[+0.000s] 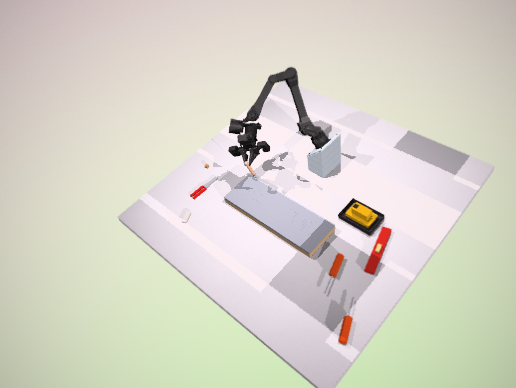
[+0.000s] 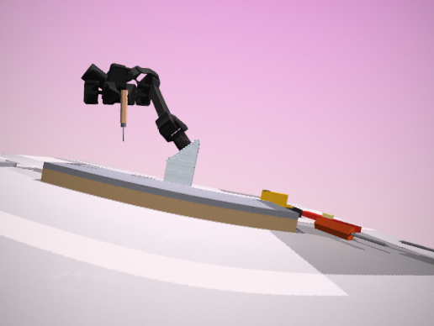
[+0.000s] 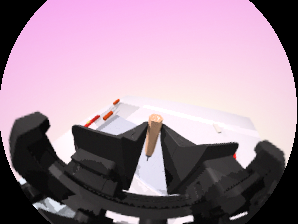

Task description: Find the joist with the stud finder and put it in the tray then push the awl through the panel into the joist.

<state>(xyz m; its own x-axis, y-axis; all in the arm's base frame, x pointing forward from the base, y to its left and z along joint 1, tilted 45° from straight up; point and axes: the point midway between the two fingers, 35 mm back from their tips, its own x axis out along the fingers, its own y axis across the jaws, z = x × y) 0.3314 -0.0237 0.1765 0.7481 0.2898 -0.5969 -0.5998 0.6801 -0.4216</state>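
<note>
My gripper [image 1: 248, 164] [image 3: 153, 125] is shut on the wooden handle of the awl [image 1: 250, 170] [image 2: 124, 107] [image 3: 154, 131]. The awl points down in the exterior view, its thin metal tip well above the far left part of the panel. The grey floor panel [image 1: 280, 207] [image 2: 168, 191] lies on a tan base; the joist is hidden under it. The yellow stud finder [image 1: 361, 213] [image 2: 274, 197] sits in the black tray [image 1: 371, 231], to the right of the panel in the top view.
A red level [image 1: 384, 238] lies beside the tray. Two orange screwdrivers [image 1: 337, 265] [image 1: 345, 330] lie beyond the panel's right end. A red-handled tool [image 1: 198, 192], a white piece [image 1: 186, 215] and a small orange block [image 1: 206, 166] lie left of the panel. A light blue upright block [image 1: 324, 161] stands by the arm's base.
</note>
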